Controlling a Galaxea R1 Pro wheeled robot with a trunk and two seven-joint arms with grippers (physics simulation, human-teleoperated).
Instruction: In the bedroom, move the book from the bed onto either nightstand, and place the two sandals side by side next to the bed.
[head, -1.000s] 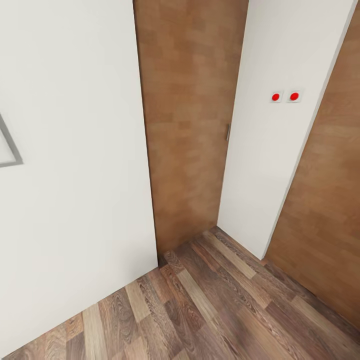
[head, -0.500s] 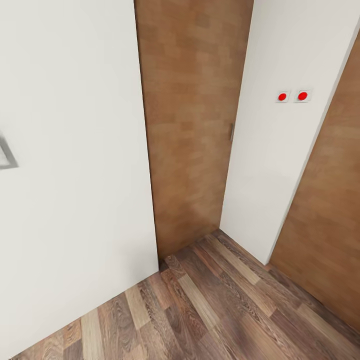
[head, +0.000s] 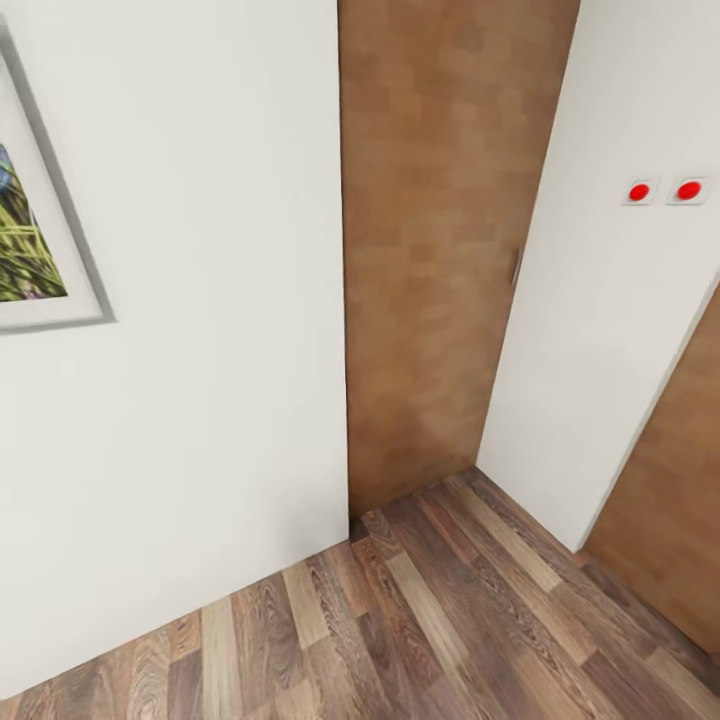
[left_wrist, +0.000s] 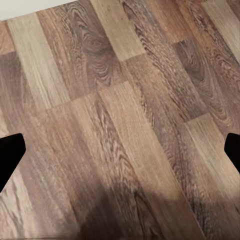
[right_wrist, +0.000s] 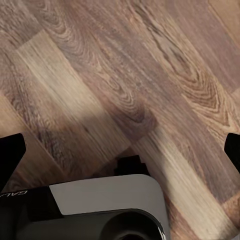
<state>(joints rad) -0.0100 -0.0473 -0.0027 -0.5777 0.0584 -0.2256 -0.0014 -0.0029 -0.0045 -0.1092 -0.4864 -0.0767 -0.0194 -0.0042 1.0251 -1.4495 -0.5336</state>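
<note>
View swinging left since a moment ago, framed picture (head: 30, 235) appearing more on white wall (head: 210, 300), wooden door (head: 440, 250) sliding rightward, both pincers hanging spread apart over plank floor (left_wrist: 120, 125).

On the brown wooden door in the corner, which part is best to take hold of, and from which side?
Probably the slim vertical handle, at mid-height on the door near its right edge, beside the white wall. Since it stands upright, come straight from the front and close the fingers across it horizontally. It is too small to tell its exact shape.

You face a tall brown wooden door (head: 440, 250) at twelve o'clock; two round red wall buttons (head: 664, 190) sit at two o'clock.
</note>
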